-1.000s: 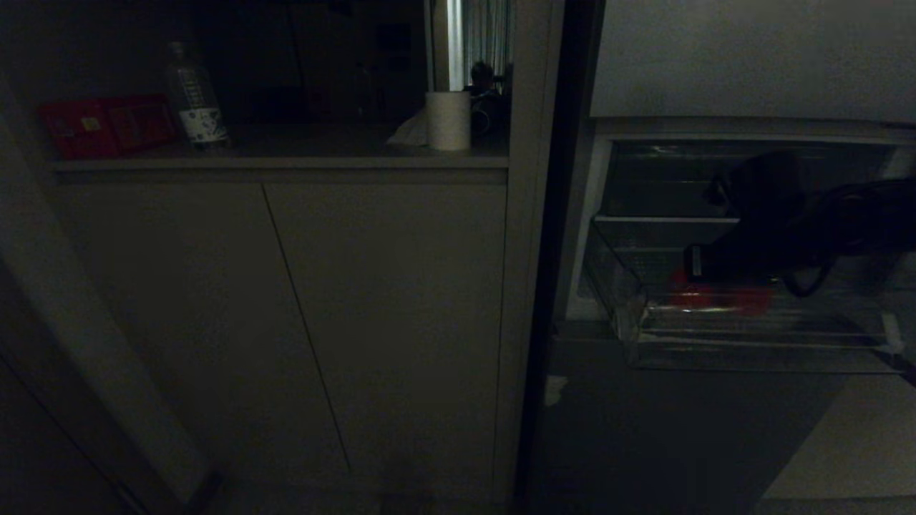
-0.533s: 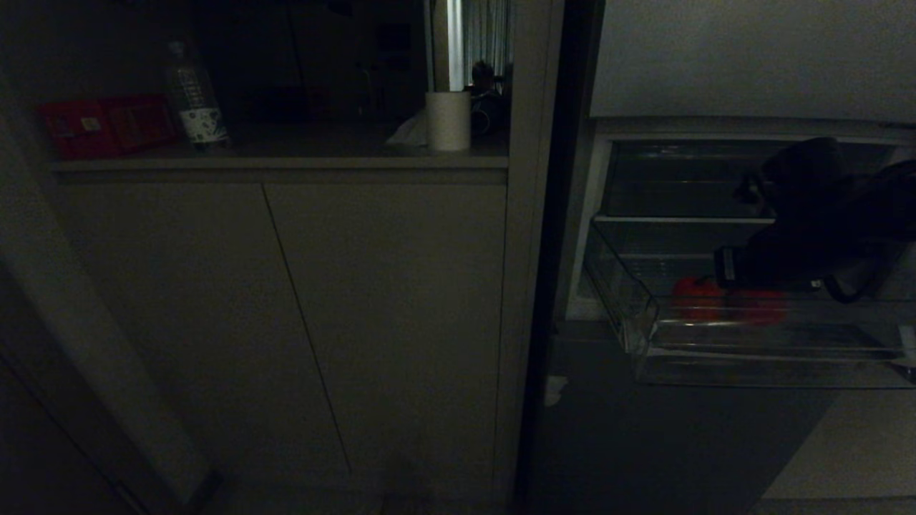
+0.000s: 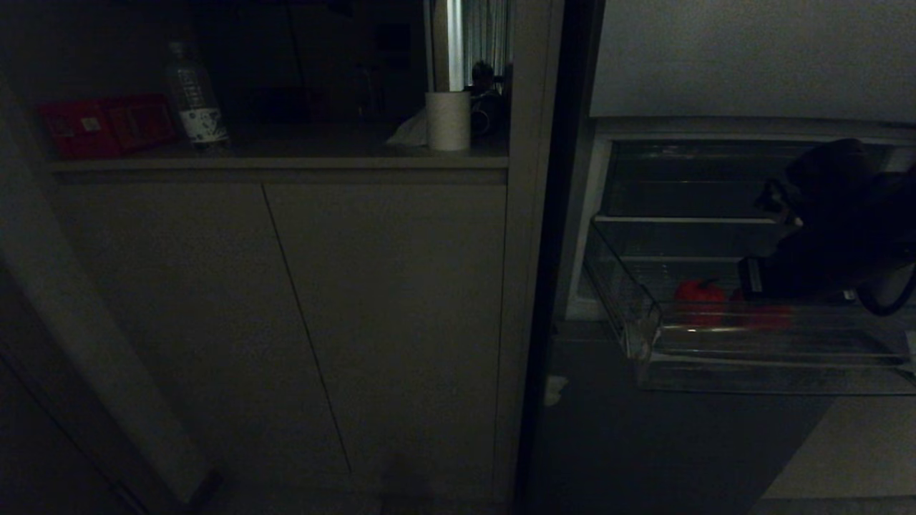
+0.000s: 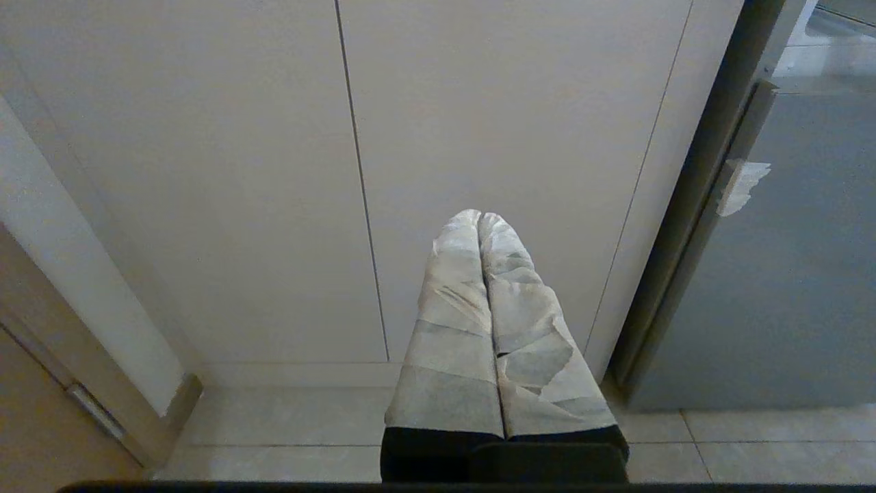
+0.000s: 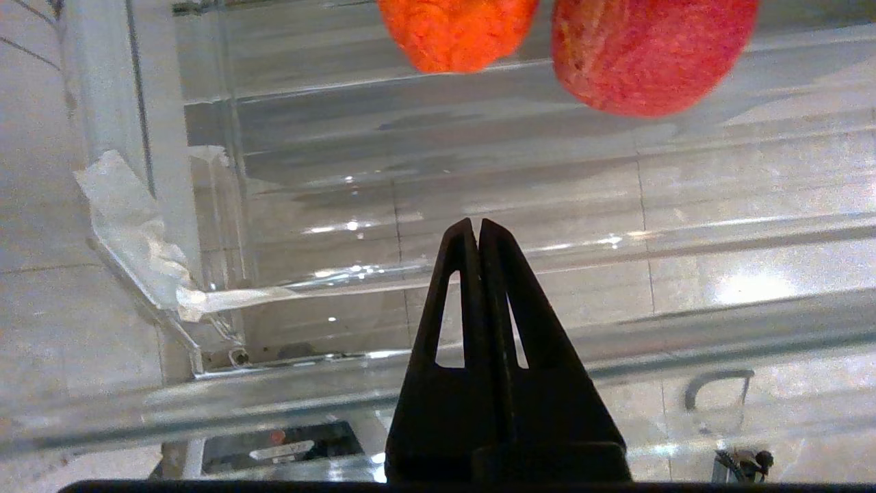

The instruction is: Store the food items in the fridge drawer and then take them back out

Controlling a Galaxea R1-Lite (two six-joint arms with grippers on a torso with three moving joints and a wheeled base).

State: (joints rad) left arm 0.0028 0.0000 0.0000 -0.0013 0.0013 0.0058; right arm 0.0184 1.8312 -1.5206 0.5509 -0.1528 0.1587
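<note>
Since a second ago, the right gripper point(image 5: 480, 229) has drawn back rightward, uncovering two bright red roundish food items point(image 3: 700, 300) inside the clear plastic fridge drawer point(image 3: 773, 361). Its black fingers point(image 5: 503, 274) are pressed together, empty. Left gripper point(image 4: 481, 220) idles before pale cabinets, fingers together.

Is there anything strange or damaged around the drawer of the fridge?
Only one thing: a crumpled scrap of whitish tape hangs at the corner of the clear fridge drawer, partly peeled and trailing along its edge. The two red food items lie side by side inside, nothing spilled. The right pincer is shut and empty.
</note>
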